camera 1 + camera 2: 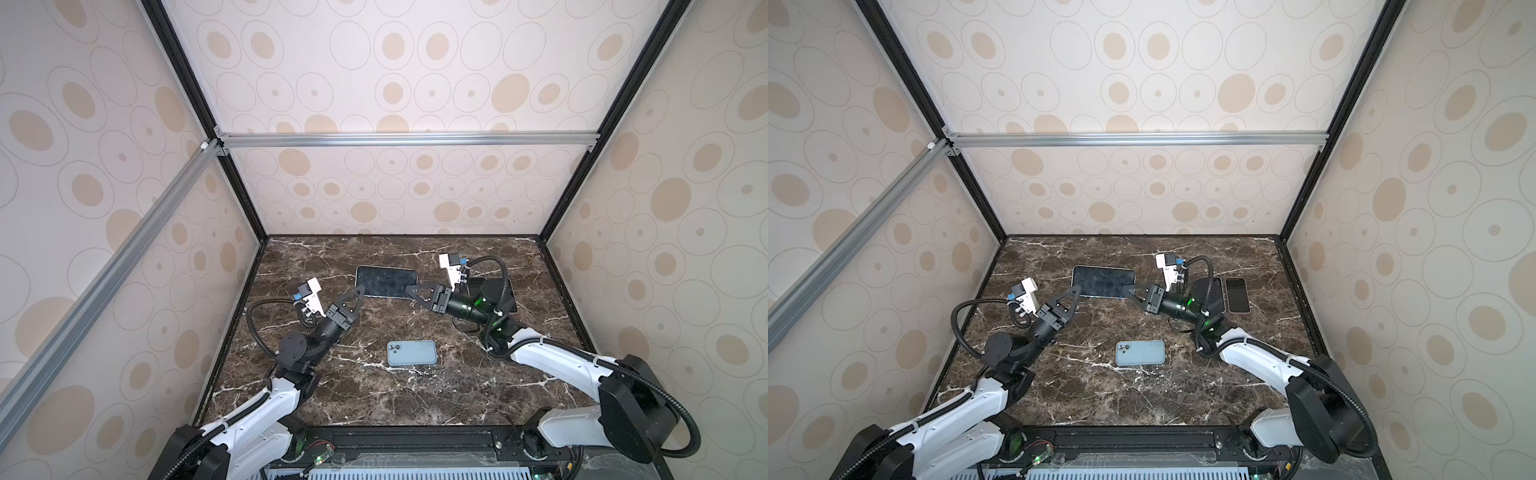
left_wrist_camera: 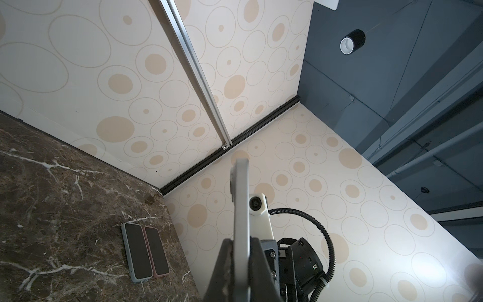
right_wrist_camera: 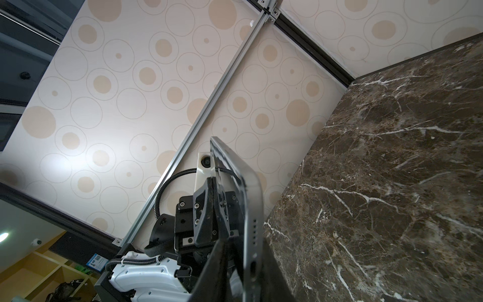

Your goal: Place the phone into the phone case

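Now, phone (image 1: 386, 281): held at the centre of the frame in both top views, screen up.
Left fingers (image 1: 352, 298): clamped on its left end.
Right fingers (image 1: 419, 294): closing around its right end.
Case (image 1: 412, 353): flat on the tabletop (image 1: 374, 399), lower centre, apart from the phone.

The scene is lit brightly and evenly, with only faint shadows cast. A glare patch is seen on the wall (image 3: 56, 164); edges are bent by wide-angle distortion.
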Controlling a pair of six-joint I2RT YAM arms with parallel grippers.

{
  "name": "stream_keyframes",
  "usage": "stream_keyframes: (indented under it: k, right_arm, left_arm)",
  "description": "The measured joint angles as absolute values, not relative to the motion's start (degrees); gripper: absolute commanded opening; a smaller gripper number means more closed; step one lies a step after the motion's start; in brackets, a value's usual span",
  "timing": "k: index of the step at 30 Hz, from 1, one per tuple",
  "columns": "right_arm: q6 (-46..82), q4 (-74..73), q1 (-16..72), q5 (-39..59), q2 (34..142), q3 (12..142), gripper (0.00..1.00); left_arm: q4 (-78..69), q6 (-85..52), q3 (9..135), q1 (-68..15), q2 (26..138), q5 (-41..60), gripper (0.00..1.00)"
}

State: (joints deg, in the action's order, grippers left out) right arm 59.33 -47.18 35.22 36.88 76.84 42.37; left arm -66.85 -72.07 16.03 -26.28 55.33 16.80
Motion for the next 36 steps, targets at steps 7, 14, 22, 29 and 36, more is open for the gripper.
stream_keyframes:
  k: [7,14,22,29,36]
  right_arm:
    - [60.01,-47.55,35.22,37.56,76.84,42.37,0.16]
    - [60.58,-48.31,35.22,38.02,76.84,42.46,0.09]
    - [59.44,-44.84,35.24,37.76,75.79,42.98,0.05]
    - [57.6,-40.03,35.29,35.88,74.54,43.07,0.02]
    - [54.94,-32.75,35.29,32.84,71.26,43.81,0.01]
  left_arm:
    - [-68.6,-73.28,15.4,-25.96,55.88,17.19,0.0]
    - [-68.95,-74.72,15.05,-25.69,56.42,17.39,0.0]
    - [-69.36,-76.27,14.37,-25.36,57.8,17.69,0.18]
    - [-67.99,-75.96,14.31,-25.15,59.72,18.31,0.31]
    - [-65.93,-75.44,14.31,-25.12,59.94,19.07,0.46]
